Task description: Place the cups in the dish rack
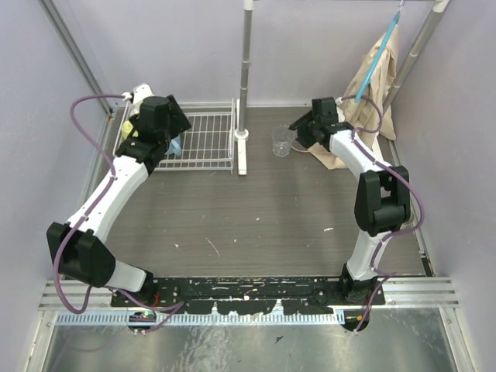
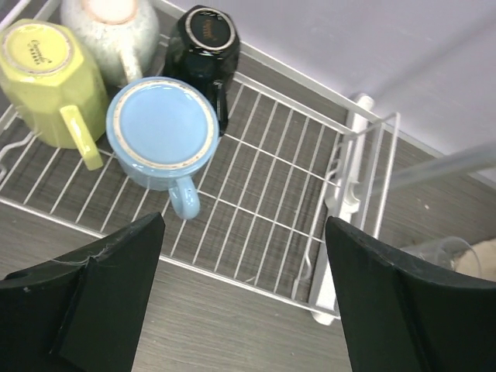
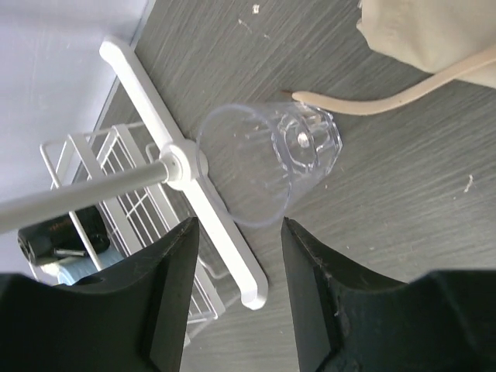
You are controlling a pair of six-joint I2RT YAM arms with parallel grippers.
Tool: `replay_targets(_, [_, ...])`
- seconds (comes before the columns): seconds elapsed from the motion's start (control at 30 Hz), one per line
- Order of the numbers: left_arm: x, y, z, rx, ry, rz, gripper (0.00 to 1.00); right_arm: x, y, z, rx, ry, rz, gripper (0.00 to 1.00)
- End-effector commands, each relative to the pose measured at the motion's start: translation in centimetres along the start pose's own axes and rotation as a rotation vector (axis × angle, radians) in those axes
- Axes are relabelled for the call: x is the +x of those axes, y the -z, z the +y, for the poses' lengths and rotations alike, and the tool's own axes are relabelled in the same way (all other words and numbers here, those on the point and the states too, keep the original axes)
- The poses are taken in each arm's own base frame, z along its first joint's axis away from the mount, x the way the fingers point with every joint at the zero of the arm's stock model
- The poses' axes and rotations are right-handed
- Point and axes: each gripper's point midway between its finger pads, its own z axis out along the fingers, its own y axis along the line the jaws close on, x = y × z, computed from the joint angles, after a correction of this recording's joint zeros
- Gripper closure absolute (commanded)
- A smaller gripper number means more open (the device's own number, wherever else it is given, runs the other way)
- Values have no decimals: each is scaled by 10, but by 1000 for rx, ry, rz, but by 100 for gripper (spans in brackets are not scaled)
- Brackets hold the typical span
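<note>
Done: yellow mug (image 2: 43, 77), cream-white mug (image 2: 108, 27), black mug (image 2: 203, 43), light blue mug (image 2: 161, 132) in the dish rack (image 2: 271, 194). Still out: clear glass (image 3: 271, 159), on the table (image 3: 387, 232) beside the dish rack. Left end effector: wide open, empty; right end effector: half open, empty.

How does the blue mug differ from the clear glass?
The blue mug sits in the rack; the glass stands on the table outside it. The mug is opaque with a handle; the glass is clear, handleless. The mug looks bottom-up; the glass is mouth-up. Neither is gripped.
</note>
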Motion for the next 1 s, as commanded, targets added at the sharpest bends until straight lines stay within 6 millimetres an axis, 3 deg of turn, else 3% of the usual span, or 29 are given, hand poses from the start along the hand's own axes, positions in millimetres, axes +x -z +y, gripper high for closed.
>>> replay_targets(0.0, [-6,15,-18,128,-10,24,7,-14,-4,6,53,-43,-41,48])
replay_targets(0.4, [-13,40,-60,333,-24,146,5,4,-24,-5,79,-48,-5,51])
replay_targets(0.67, [-8,45,-51,340,-20,162,5,22,-41,-5,86,-45,13,51])
replay_targets(0.97, [-9,47,-44,343,-14,161,5,24,-51,-6,92,-39,-5,58])
